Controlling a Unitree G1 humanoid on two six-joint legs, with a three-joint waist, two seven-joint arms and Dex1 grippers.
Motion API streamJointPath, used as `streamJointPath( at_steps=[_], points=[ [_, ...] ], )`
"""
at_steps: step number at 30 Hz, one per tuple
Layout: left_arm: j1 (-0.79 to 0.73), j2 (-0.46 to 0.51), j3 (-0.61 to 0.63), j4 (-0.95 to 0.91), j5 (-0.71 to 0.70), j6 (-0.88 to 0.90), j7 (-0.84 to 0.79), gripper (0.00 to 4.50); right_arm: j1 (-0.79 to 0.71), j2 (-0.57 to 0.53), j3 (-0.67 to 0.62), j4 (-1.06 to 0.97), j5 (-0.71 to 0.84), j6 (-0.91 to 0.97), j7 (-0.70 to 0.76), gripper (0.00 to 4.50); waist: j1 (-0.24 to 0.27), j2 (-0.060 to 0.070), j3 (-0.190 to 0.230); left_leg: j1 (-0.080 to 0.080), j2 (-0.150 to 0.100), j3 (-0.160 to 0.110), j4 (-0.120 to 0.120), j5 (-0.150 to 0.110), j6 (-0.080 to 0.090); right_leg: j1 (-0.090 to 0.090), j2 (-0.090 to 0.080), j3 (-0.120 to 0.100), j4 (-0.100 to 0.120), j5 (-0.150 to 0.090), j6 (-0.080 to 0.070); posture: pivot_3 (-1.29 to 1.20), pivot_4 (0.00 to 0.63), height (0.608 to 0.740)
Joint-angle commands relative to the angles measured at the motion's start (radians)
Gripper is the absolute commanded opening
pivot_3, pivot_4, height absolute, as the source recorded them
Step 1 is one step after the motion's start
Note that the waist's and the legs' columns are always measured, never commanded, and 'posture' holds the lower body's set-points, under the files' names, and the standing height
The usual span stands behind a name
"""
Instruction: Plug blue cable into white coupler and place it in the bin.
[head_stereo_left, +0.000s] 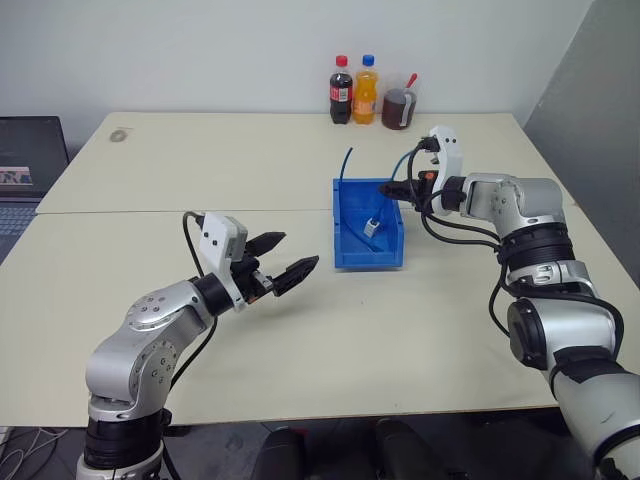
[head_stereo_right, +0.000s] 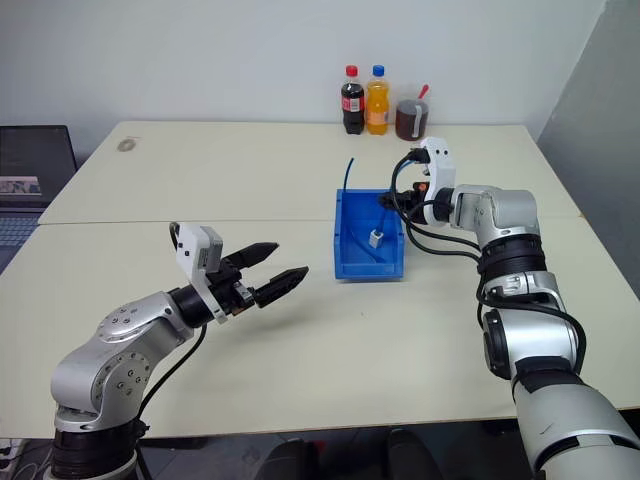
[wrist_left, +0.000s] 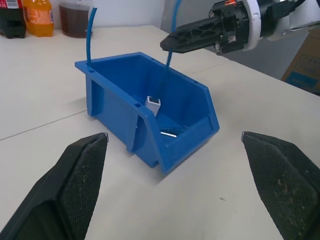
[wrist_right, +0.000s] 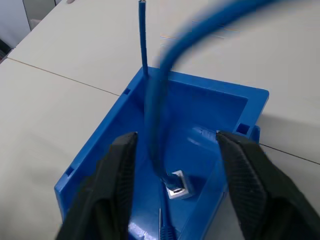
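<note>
Blue cable stands in the bin, its lower end plugged into the white coupler on the bin floor, its long axis rising nearly upright with the free end above the far wall. Left gripper, jaws spread and empty, hangs over the worktop's middle, well apart. Right gripper hovers above the bin's right wall, far nearer, jaws released around the cable without clamping it.

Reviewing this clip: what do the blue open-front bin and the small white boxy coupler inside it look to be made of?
The blue open-front bin: moulded hard plastic by its look, smooth, slightly glossy, with ribbed walls. The small white boxy coupler: probably plastic too, with a metallic-looking socket opening.
</note>
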Motion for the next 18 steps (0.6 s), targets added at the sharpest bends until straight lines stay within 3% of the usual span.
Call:
streamJointPath(
  at_steps=[1, 3, 8, 14, 18],
  points=[
    [-0.013, -0.004, -0.008, -0.020, -0.006, -0.025, 0.027, 4.50, -0.039, -0.018, -0.003, -0.014, -0.019, -0.047, 0.006, 3.75, 0.000, 0.000, 0.000, 0.000, 0.000, 0.000, 0.000, 0.000, 0.000, 0.000, 0.000, 0.000, 0.000, 0.000, 0.000, 0.00, 0.150, 0.740],
    [-0.016, -0.004, -0.016, -0.011, -0.006, -0.031, 0.031, 4.50, -0.013, -0.036, 0.014, -0.058, -0.039, -0.060, 0.018, 4.27, 0.000, 0.000, 0.000, 0.000, 0.000, 0.000, 0.000, 0.000, 0.000, 0.000, 0.000, 0.000, 0.000, 0.000, 0.000, 0.00, 0.150, 0.740],
    [-0.023, -0.004, -0.014, 0.017, 0.005, -0.034, 0.066, 4.50, 0.167, -0.114, 0.044, -0.344, -0.057, -0.074, 0.030, 4.27, 0.008, 0.000, 0.000, 0.000, 0.000, -0.001, 0.000, 0.000, 0.000, 0.000, 0.000, -0.001, -0.001, 0.000, 0.000, 0.00, 0.150, 0.740],
    [-0.001, -0.001, 0.024, 0.032, 0.044, -0.047, 0.156, 4.50, 0.544, -0.092, -0.050, -0.874, -0.077, -0.155, -0.157, 4.27, 0.021, 0.000, 0.000, -0.003, 0.001, -0.004, -0.001, 0.000, 0.000, 0.000, 0.000, 0.000, -0.004, 0.000, 0.000, 0.00, 0.150, 0.740],
    [0.018, -0.015, 0.039, 0.036, 0.057, -0.069, 0.193, 4.50, 0.785, -0.042, -0.031, -1.068, -0.190, -0.301, -0.308, 4.27, 0.021, 0.000, 0.000, -0.002, 0.000, -0.005, -0.001, 0.000, -0.001, 0.000, 0.000, 0.000, -0.004, 0.000, 0.000, 0.00, 0.150, 0.740]
  ],
)
